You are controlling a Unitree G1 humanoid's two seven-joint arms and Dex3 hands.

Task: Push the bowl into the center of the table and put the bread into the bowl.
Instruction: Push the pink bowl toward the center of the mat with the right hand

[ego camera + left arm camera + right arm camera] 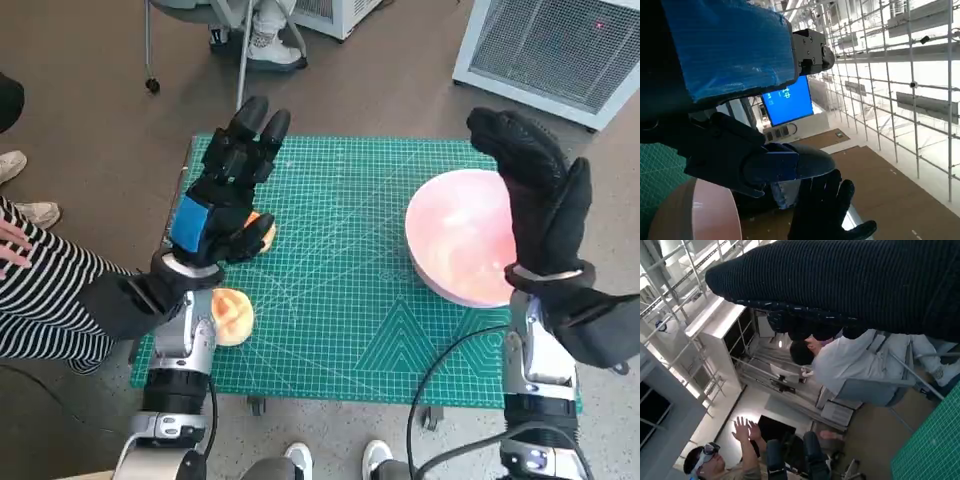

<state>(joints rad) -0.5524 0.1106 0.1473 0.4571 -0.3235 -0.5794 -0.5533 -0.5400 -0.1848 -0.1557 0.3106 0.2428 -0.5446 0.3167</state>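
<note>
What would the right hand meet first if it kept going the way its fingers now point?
Probably nothing on the table: the right hand points upward, away from the table, into the open room. Its height is unclear.

No text is readable; the blue screen (788, 101) carries characters too small to make out.

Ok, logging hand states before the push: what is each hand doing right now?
Left hand: open, fingers spread, holding nothing.
Right hand: open, holding nothing, at the bowl's outer edge.
</note>
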